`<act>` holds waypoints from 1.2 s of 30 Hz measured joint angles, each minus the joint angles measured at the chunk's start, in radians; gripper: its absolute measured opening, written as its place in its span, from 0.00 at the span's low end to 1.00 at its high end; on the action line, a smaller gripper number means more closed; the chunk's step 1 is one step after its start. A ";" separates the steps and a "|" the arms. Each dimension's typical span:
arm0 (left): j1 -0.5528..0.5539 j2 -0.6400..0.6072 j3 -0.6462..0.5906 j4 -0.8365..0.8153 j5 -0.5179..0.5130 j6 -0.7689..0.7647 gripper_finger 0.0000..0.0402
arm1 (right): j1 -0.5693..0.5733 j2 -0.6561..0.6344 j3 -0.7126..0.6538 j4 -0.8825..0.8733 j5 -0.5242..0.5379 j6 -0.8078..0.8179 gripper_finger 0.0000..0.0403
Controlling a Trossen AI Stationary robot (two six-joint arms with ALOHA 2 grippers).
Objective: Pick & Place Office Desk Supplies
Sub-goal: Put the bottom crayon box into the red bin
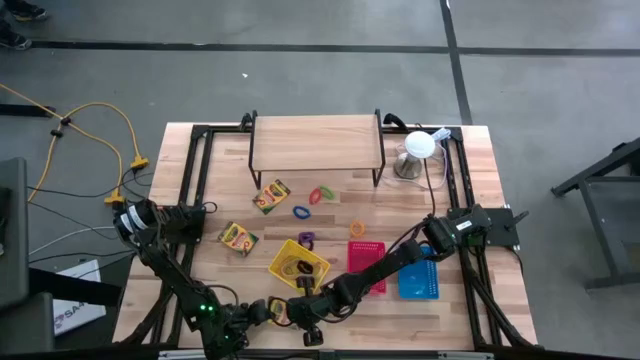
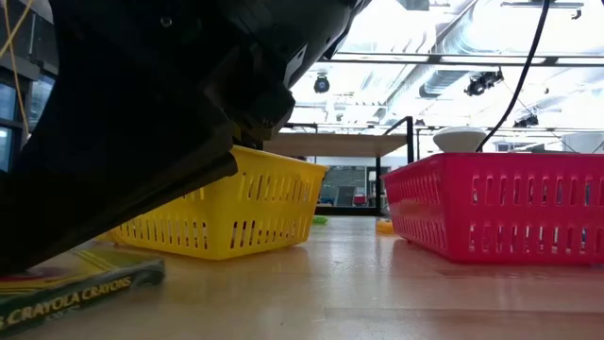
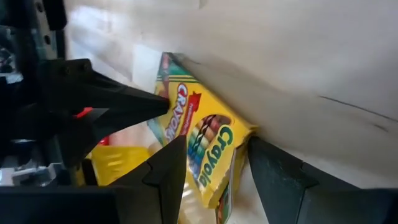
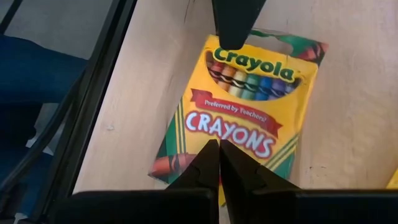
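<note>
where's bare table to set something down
Bare wood lies left of the crayon box near the left frame rail, and right of the blue basket. Crowded: the front edge, where both grippers meet by the yellow basket, and the middle with loose loops.

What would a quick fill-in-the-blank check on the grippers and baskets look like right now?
1. The box under the right gripper reads Crayola ___.
2. The right gripper's fingers are ___.
3. The left gripper is at the same ___ as the right one.
4. The basket between the yellow basket and the blue basket is ___.

Missing words: crayons; shut; box; red
</note>
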 joint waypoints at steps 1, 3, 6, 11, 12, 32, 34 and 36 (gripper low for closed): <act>0.000 0.000 0.000 0.005 -0.011 0.002 0.41 | 0.000 0.000 0.000 0.000 -0.001 0.000 0.00; 0.000 0.000 0.000 0.011 -0.024 0.002 0.41 | 0.000 0.000 0.000 0.000 -0.001 0.002 0.00; 0.000 0.001 0.000 0.015 -0.030 0.006 0.41 | 0.000 0.000 0.000 0.000 -0.001 0.002 0.00; 0.008 0.000 0.000 0.018 0.051 0.012 0.41 | 0.000 0.002 0.000 0.001 -0.004 0.003 0.00; 0.010 0.000 0.000 0.018 0.075 0.011 0.41 | 0.000 0.002 0.000 0.001 -0.007 0.003 0.00; 0.006 0.000 0.002 0.006 0.147 0.013 0.23 | 0.000 0.002 0.000 -0.007 -0.018 0.019 0.00; -0.003 0.000 0.002 0.006 0.141 0.013 0.22 | 0.000 0.002 0.000 -0.006 -0.018 0.019 0.00; -0.012 0.000 0.002 0.006 0.121 0.007 0.22 | 0.000 0.002 0.000 -0.006 -0.018 0.020 0.00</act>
